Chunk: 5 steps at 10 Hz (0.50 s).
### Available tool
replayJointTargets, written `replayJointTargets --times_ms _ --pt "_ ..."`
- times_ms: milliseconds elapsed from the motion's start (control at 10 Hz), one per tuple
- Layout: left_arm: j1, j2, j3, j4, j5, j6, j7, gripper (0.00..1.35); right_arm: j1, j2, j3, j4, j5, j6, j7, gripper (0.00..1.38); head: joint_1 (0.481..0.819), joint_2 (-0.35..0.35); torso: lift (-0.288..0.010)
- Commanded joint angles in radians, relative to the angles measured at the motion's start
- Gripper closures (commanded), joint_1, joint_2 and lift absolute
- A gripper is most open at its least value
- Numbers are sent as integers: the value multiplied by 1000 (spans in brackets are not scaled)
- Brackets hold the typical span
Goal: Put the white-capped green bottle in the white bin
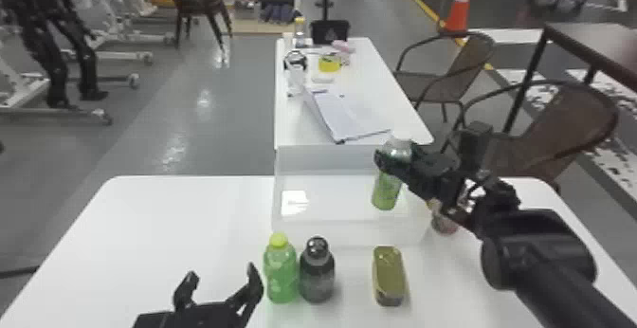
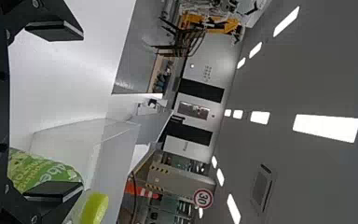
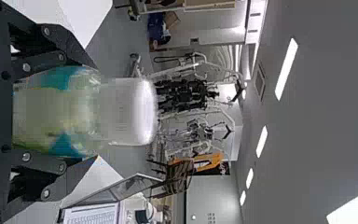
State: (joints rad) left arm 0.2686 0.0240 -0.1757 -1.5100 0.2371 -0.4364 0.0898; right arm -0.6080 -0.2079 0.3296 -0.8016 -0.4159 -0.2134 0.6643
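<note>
being released: white-capped green plastic bottle [image 1: 386, 192] between the opening right fingers [image 1: 392, 165], tilted above the translucent white bin [image 1: 355, 231], near its right wall. releasing too high or too far right could make it clip the rim and topple. left fingers [image 1: 255, 284] apart.

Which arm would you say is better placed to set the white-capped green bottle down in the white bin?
The right, I think: the right gripper is releasing the white-capped bottle over or in the right part of the white bin. The left gripper is empty, near the yellow-capped bottle.
</note>
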Motion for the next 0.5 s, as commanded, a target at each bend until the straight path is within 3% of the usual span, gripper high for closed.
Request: replayJointTargets --times_ms 0,100,400 --pt "-3 4 -4 4 2 -4 -1 167 -1 -1 0 1 2 0 0 153 549 0 -100" --pt "-3 5 -5 4 4 -5 -1 167 -1 -1 0 1 0 0 0 65 549 0 -100" --pt "-3 5 -5 4 4 -5 -1 167 14 -1 -1 -14 -20 -3 0 113 549 0 -100"
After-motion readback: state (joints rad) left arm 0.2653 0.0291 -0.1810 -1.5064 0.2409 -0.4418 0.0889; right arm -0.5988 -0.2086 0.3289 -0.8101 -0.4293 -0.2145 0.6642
